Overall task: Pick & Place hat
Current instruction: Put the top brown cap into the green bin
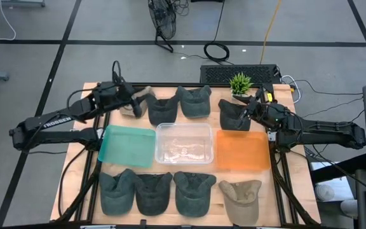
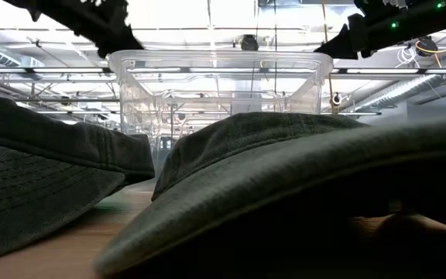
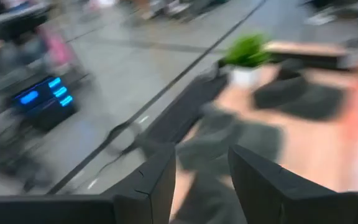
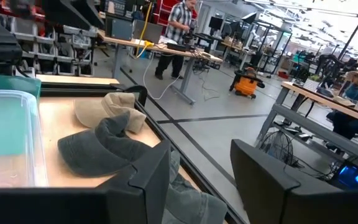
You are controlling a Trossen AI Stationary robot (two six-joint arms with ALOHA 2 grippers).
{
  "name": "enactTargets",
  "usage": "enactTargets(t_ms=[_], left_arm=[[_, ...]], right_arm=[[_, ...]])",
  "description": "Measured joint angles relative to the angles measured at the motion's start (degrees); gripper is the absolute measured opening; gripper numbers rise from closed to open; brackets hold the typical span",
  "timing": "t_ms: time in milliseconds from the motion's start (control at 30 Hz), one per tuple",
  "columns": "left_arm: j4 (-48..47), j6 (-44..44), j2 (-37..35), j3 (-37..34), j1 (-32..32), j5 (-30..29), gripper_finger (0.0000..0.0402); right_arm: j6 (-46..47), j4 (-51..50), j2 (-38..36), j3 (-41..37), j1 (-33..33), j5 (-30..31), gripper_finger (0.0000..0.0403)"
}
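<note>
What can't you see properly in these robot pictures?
- Left wrist view: all smeared by motion blur; the plant shows, the hats below only as dark smears.
- Low view: near dark hat fills the frame, hiding the table behind; only the clear bin rises above.
- Right wrist view: the hat under the right end effector is cut off.

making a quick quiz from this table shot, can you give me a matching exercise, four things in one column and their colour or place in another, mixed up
Things:
1. left bin
2. middle bin
3. right bin
4. tan hat

Colour or place:
A. orange
B. near row, right end
C. clear, see-through
D. teal green

Pairs: 1-D, 2-C, 3-A, 4-B
</note>
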Motion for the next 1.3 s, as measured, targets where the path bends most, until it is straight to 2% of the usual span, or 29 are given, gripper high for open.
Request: enactTargets(t_ms=[267, 533, 733, 900, 1067, 1200, 1300], left_arm=[[-4.8, -3.3, 5.5, 0.0, 6.4, -6.2, 0.0159], [-9.5, -5.6, 11.9, 0.0, 11.3, -9.4, 0.0159], [-9.6, -4.1, 17.0, 0.0, 15.2, -10.1, 0.0159], [-8.7, 1.9, 19.8, 0.0, 16.9, -15.2, 0.0159], [-7.9, 2.7, 21.4, 0.0, 16.7, -13.7, 0.0159], [-7.9, 1.0, 22.1, 0.0, 16.6, -8.4, 0.0159], [-8.8, 0.1, 22.9, 0.0, 16.7, -6.8, 0.0159]], right_arm=[[-0.1, 0.0, 0.0, 0.0, 0.0, -0.1, 0.0157], [-0.2, 0.0, 0.0, 0.0, 0.0, -0.1, 0.0157], [-1.0, 0.9, 0.0, 0.0, 0.0, -0.1, 0.0157], [-7.6, 6.9, 0.0, 0.0, 0.0, 0.0, 0.0157], [-10.5, 9.1, 0.0, 0.0, 0.0, 0.0, 0.0157], [-10.9, 9.0, 0.0, 0.0, 0.0, 0.0, 0.0157], [-10.9, 9.0, 0.0, 0.0, 0.0, 0.0, 0.0157]])
